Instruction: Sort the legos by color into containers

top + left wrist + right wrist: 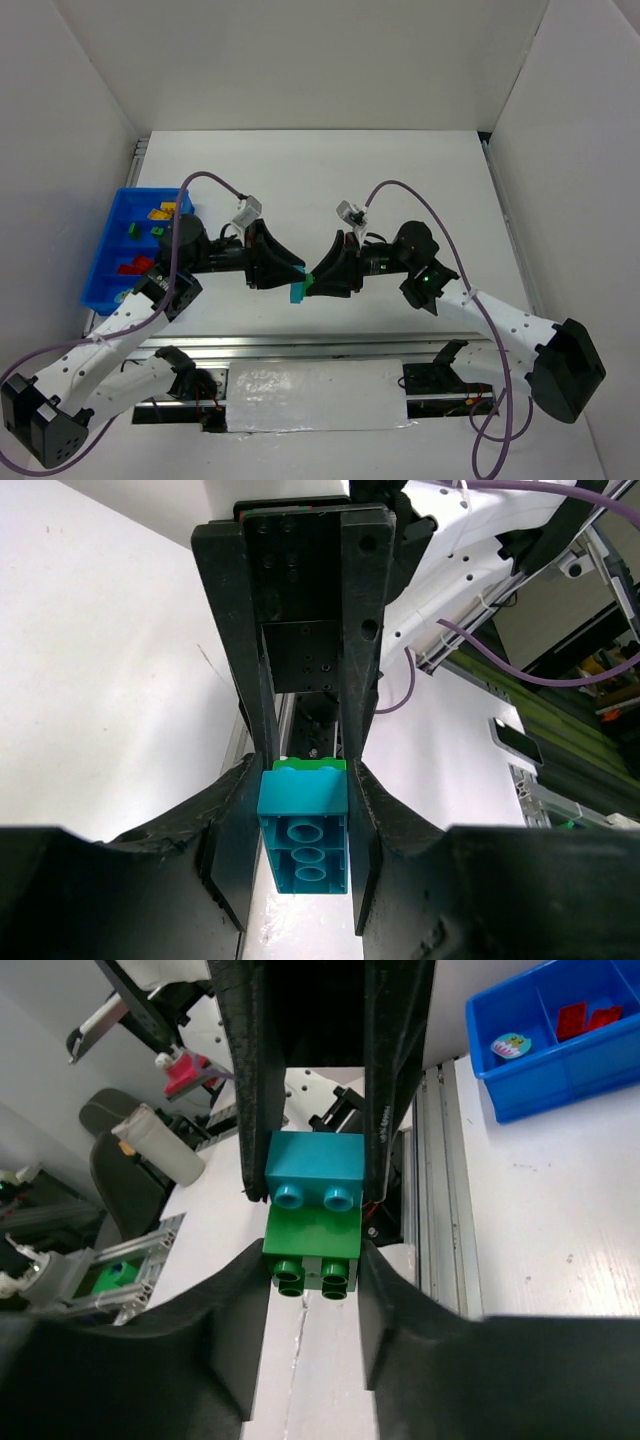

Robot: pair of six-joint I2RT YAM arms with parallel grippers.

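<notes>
A teal brick (297, 292) and a green brick (311, 280) are stuck together and held in the air between both arms, over the near middle of the table. My left gripper (291, 280) is shut on the teal brick (303, 825), and the green brick (310, 765) shows just beyond it. My right gripper (320, 279) is shut on the green brick (312, 1235), with the teal brick (315, 1165) beyond it. The blue tray (102, 250) at the left holds yellow (160, 211), green (133, 230) and red (135, 266) bricks in separate compartments.
The tray (560, 1070) also shows in the right wrist view with red bricks (585, 1017) in one compartment. White walls enclose the table on three sides. A metal rail (300, 345) runs along the near edge by the arm bases.
</notes>
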